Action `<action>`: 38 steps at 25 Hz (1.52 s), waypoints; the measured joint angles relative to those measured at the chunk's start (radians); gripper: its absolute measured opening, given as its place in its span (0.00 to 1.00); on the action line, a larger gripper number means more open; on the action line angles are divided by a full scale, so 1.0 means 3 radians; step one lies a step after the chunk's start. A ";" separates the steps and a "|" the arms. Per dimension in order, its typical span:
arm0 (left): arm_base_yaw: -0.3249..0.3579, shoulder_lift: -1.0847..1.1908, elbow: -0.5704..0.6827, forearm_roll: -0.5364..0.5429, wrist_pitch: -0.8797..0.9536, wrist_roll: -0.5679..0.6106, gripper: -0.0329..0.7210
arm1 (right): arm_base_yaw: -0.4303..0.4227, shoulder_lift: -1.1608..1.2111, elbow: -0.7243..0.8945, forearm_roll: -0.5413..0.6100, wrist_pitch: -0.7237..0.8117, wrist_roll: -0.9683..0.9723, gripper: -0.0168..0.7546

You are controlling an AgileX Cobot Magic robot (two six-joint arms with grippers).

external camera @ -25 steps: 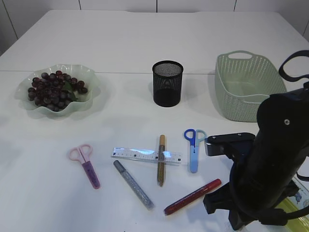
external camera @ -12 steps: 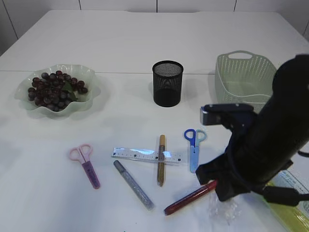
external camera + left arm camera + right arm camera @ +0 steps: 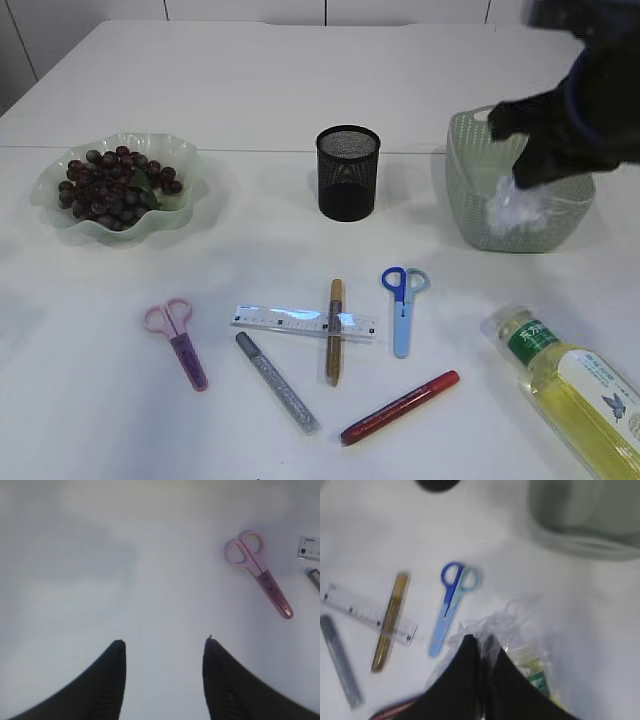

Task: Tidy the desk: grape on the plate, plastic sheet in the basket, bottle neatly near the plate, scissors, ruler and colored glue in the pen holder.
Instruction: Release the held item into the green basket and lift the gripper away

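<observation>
Nearest the camera, a bottle [image 3: 572, 385] of yellow liquid is lying on its side at the right of the white surface [image 3: 260, 90], with a red glue pen [image 3: 398, 407] and a grey glitter glue pen [image 3: 277, 382] just left of it. A gold glue pen [image 3: 334, 331] is resting across the clear ruler [image 3: 303, 322], between pink scissors [image 3: 176, 341] and blue scissors [image 3: 402, 306]. The left claw [image 3: 162, 647] is hanging with its jaws apart, holding nothing. Farther back, the black mesh pen holder [image 3: 348, 172] is standing with nothing showing above its rim. The right claw [image 3: 482, 645] is pinching the crumpled plastic sheet [image 3: 519, 208] in front of the green basket [image 3: 470, 190]. The grapes [image 3: 112, 186] are sitting on the scalloped plate [image 3: 190, 170].
</observation>
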 joint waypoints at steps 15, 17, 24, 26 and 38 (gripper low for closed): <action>0.0000 0.0000 0.0000 -0.0002 0.0105 0.0000 0.52 | -0.0653 0.1173 -0.1239 -0.0187 -0.0387 0.0060 0.05; 0.0000 0.0000 0.0000 -0.0008 0.0117 0.0000 0.52 | -0.0653 0.1351 -0.1389 -0.0270 -0.0387 0.0174 0.10; 0.0000 0.0000 0.0000 -0.0008 0.0119 0.0000 0.52 | -0.0653 0.1677 -0.1677 -0.0452 -0.0261 0.0335 0.56; 0.0000 0.0000 0.0000 -0.0008 0.0113 0.0000 0.52 | -0.0660 0.1677 -0.1743 -0.0467 -0.0210 0.0343 0.62; 0.0000 0.0000 0.0000 -0.0008 -0.0083 0.0000 0.52 | -0.0660 0.1564 -0.2013 -0.0479 0.1193 -0.0201 0.66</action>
